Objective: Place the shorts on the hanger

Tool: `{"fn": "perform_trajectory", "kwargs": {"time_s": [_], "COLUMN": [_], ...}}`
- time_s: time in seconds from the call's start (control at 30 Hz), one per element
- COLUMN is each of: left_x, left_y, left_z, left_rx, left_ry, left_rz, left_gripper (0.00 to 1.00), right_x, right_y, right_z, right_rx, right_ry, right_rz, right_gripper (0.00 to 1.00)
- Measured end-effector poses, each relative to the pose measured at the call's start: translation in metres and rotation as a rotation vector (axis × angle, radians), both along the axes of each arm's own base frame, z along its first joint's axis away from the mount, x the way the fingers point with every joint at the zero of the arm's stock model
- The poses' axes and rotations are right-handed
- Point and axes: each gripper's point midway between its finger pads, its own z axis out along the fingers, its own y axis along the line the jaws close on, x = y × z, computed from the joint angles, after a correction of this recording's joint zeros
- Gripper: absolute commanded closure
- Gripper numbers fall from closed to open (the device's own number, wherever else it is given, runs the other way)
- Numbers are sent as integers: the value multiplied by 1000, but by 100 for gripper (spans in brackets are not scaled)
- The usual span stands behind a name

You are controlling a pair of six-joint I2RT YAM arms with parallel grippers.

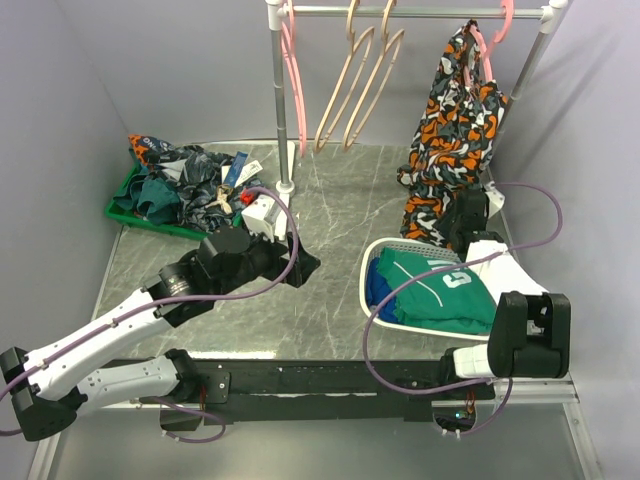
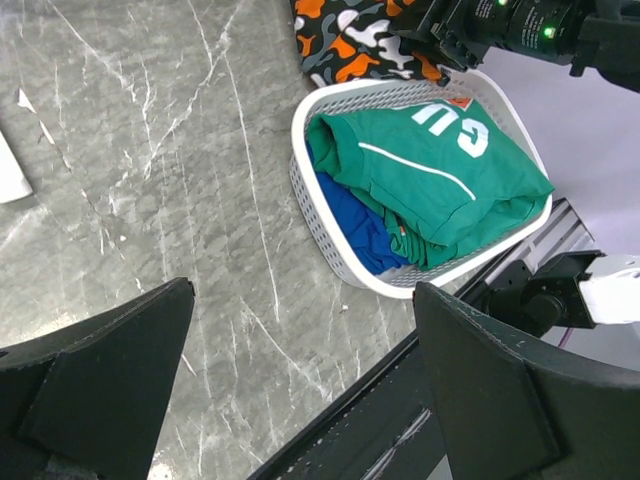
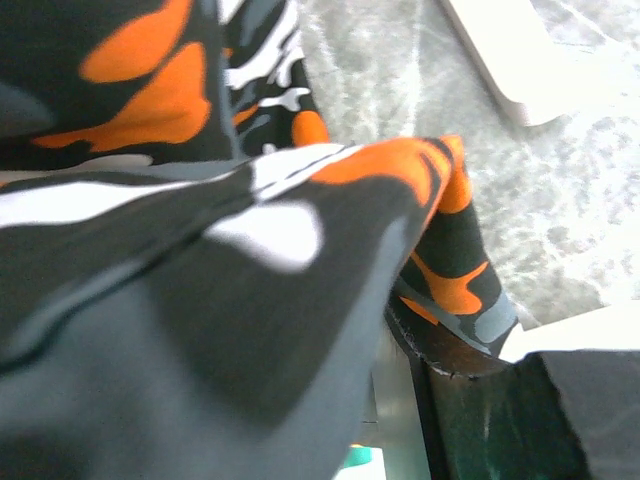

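Shorts [image 1: 455,130] are draped on pink hanger [image 1: 505,25]; L gripper [image 2: 302,290] is held apart; R gripper [image 1: 468,215], against the fabric, is part open.

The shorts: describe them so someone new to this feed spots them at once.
Find the clothes rail across the back of the table. At its right end, the shorts hang down from a pink hanger. Their orange, black, grey and white blotches set them apart from the green jersey in the basket below.
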Motion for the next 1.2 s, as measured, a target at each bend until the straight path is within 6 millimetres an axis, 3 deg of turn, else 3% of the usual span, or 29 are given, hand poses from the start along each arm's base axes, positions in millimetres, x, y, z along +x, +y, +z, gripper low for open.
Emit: {"fn": "perform_trajectory", "kwargs": {"time_s": [0.37,0.6,0.7,0.77,0.9,1.03,1.2], "left_x": [0,2,6,9,15,18,19], "left_y": [1,3,5,8,15,23,33], "left_z": [-1,-4,-9,-14,-30,-48,-66], "left_rx": [-4,-4,-7,-12,-7,6,24], "left_ry": [7,14,36,54,94,130,150], "left_rz": [4,15,37,59,116,175,227], "left_gripper": [4,4,4,4,4,4,4], "right_x": [-5,-10,-24,-36,-67,-106,-146], "right_y": [-22,-11,21,68,140,184,214], "right_z": [-13,-11,5,28,66,73,73], "right_rx": [16,30,30,45,115,172,215], "right_ry": [34,28,-25,-105,-254,-308,-331], "right_rz": [-68,-32,47,181,410,572,723], "right_gripper": [46,40,34,32,30,27,24]}}
